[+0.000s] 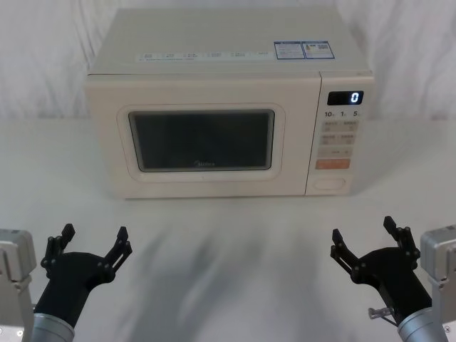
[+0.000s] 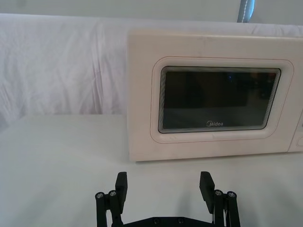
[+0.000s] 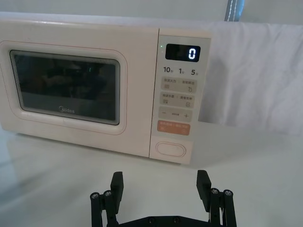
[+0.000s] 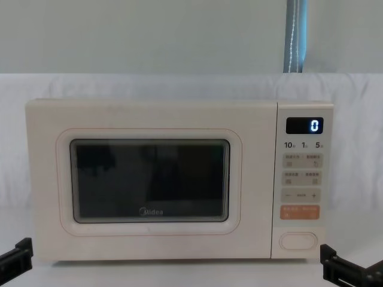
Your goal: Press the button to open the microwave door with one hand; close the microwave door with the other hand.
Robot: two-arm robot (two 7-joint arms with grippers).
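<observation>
So nothing has begun: both my grippers sit low at the bottom of the head view, well short of the microwave. My left gripper (image 1: 92, 239) is at the lower left of the frame, my right gripper (image 1: 365, 235) at the lower right, each with its two fingers spread apart and holding nothing. Between them and the oven lies a bare stretch of white table (image 1: 228, 249).

Farther back, in the middle of the frame, stands the microwave (image 1: 214, 50). Its door (image 1: 107, 142) looks flush with the body and fully shut, so I judge the step in hand to be the first one, pressing to open. The door is cream with a dark window (image 1: 201, 140) that has rounded corners, a thin raised border around it and a small logo under the glass.

At the right of the oven runs the narrow control panel (image 1: 340, 142), its display (image 1: 345, 97) showing a zero. The button (image 1: 332, 183) is the wide pale oval at the very bottom of that panel, just under the orange key (image 1: 333, 164).

My right gripper lies closer to it, so I would send that one forward and up, lead with one fingertip, and push squarely on the oval without brushing the orange key. My left gripper should keep clear of the door's swing, since the panel sits on the right and the door probably hinges on the left.
</observation>
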